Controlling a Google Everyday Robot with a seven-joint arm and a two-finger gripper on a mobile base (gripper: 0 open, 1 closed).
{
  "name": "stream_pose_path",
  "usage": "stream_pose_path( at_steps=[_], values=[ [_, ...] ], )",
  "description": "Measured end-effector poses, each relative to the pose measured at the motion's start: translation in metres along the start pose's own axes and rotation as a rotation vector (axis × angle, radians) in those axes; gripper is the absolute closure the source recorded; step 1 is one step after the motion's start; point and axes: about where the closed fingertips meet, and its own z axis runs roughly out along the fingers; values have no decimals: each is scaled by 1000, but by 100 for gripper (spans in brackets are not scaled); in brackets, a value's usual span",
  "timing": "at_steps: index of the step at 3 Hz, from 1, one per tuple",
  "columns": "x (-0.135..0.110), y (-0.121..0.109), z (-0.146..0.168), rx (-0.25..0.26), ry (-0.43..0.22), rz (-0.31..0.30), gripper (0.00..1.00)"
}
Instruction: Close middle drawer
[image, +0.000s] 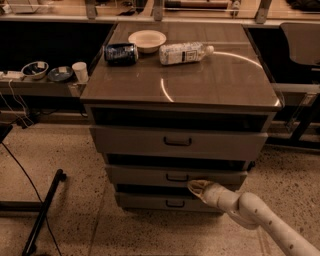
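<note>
The grey cabinet (130, 95) has three drawers. The middle drawer (145, 175), with a low front and a small dark handle (177, 177), sits nearly pushed in, with only a thin dark gap above it. The taller top drawer (130, 141) sticks out a little. The lowest drawer (145, 202) is below. My gripper (195, 186), at the end of a white arm coming from the lower right, is at the middle drawer's front, just below and right of its handle.
On the cabinet top lie a blue can (120, 53), a white bowl (147, 40) and a plastic bottle (184, 53). A side shelf (45, 87) at left holds bowls and a cup. A black pole (42, 212) lies on the floor at left.
</note>
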Motion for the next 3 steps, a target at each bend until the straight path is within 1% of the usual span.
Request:
stream_pose_path(
  at_steps=[1,2,3],
  values=[
    [0,1,-1,0,0,0,100],
    [-13,6,-17,-53,-19,1,100],
    [-44,23,-62,-214,-67,-5,100]
  ],
)
